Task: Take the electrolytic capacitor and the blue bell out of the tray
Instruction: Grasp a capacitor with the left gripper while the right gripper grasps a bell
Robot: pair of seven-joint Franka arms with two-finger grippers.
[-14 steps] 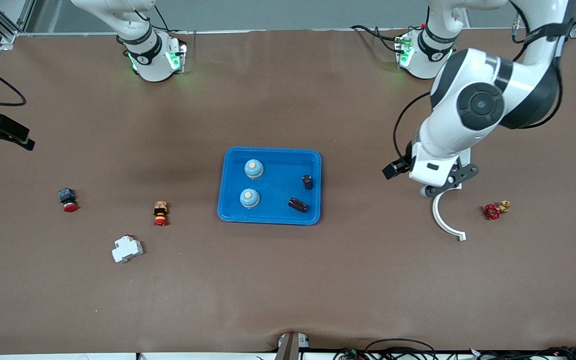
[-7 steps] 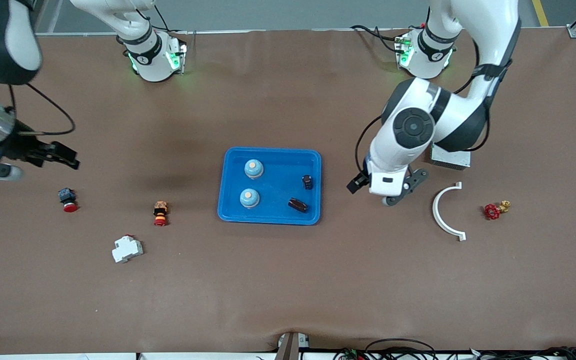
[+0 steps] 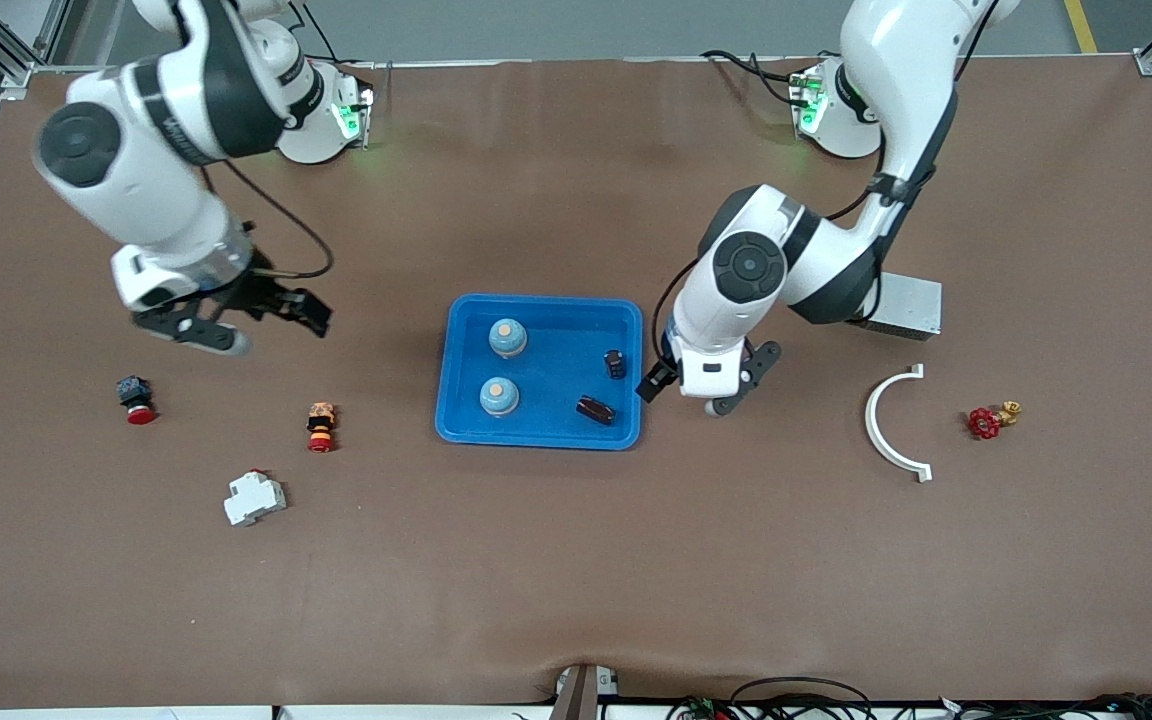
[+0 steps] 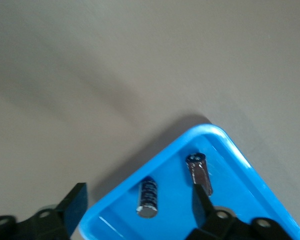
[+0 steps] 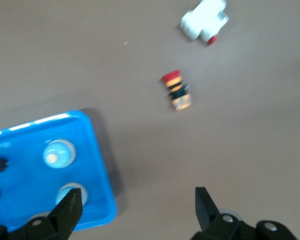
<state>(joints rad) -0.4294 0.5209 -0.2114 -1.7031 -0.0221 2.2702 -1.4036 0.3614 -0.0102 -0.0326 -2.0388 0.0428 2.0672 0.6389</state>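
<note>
Hovering: both my grippers are up in the air, nothing held.
breaker: white breaker [image 3: 254, 498] lies closest to the front edge, toward the right arm's end.
buttons: orange-and-red button [image 3: 320, 426] and red-capped button [image 3: 134, 399] sit a little farther up, well apart.
clamp/valve: white curved clamp [image 3: 888, 425] and red valve [image 3: 988, 420] near the left arm's end edge.
tray: blue tray [image 3: 540, 437] mid-table.
capacitors: brown capacitor [image 3: 595, 409] lying in the tray's front corner on the left arm's side; dark capacitor [image 3: 615, 364] just farther up the same wall.
bells: two blue bells in the tray's other half, front bell [image 3: 499, 396] and rear bell [image 3: 507, 337].
left gripper: left gripper [image 3: 693, 388] over bare table just beside the tray's wall, fingers [image 4: 78, 198] spread apart.
right gripper: right gripper [image 3: 251, 322] over bare table between tray and red-capped button, fingers [image 5: 70, 207] spread.
box: grey box [image 3: 904, 304] farthest back, partly under my left arm.
</note>
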